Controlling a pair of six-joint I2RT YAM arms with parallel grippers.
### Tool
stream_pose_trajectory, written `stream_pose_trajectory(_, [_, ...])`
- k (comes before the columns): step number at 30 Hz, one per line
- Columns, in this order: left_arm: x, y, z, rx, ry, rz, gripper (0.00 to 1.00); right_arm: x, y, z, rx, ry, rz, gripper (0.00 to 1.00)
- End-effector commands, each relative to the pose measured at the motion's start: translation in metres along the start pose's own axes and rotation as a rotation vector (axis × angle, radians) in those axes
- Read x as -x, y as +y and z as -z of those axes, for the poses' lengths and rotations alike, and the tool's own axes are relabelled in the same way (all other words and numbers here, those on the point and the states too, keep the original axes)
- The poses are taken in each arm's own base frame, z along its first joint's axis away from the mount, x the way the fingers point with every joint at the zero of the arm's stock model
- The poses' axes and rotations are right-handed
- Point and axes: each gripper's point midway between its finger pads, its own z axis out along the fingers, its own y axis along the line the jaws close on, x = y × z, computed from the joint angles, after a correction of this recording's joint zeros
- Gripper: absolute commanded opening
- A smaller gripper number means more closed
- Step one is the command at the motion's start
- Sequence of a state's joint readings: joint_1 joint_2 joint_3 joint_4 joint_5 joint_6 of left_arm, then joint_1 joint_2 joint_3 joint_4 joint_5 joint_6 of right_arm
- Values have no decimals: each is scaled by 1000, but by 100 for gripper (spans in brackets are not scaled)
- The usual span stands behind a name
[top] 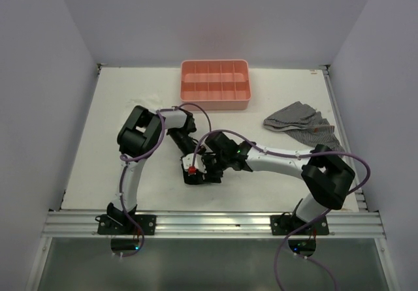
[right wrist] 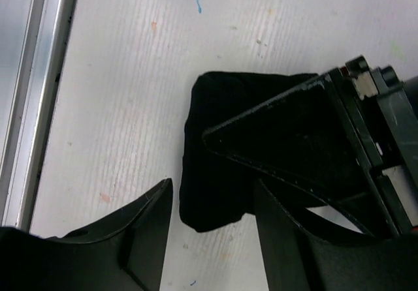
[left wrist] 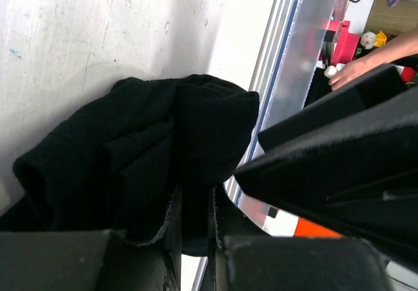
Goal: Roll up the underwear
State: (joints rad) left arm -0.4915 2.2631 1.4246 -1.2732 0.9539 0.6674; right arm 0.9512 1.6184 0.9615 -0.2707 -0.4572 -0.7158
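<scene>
The underwear (left wrist: 150,147) is a bunched black fabric bundle lying on the white table near its front edge. My left gripper (left wrist: 196,203) is shut on it, with a fold of the fabric pinched in the narrow gap between the fingers. In the right wrist view the underwear (right wrist: 215,173) ends between my right gripper's (right wrist: 212,188) fingers, which stand open on either side of it. The left gripper's finger (right wrist: 294,141) lies across the top of the bundle. From above, both grippers (top: 199,167) meet at the table's middle front and hide most of the fabric.
A pink compartment tray (top: 215,99) stands at the back centre. A grey checked cloth (top: 300,124) lies crumpled at the right. The aluminium rail (top: 215,222) runs along the near edge, close to the bundle (right wrist: 26,95). A person's arm (left wrist: 379,53) shows beyond the table.
</scene>
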Motion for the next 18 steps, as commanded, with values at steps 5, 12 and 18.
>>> stream_pose_trajectory(5, [-15, 93, 0, 291, 121, -142, 16, 5, -5, -23, -21, -37, 42, 56])
stream_pose_trajectory(12, [-14, 94, 4, 297, 106, -139, 20, -20, -7, -41, -24, 32, 34, 54])
stream_pose_trajectory(18, [-15, 93, 7, 304, 96, -142, 21, -24, -8, -40, -47, 37, 37, 32])
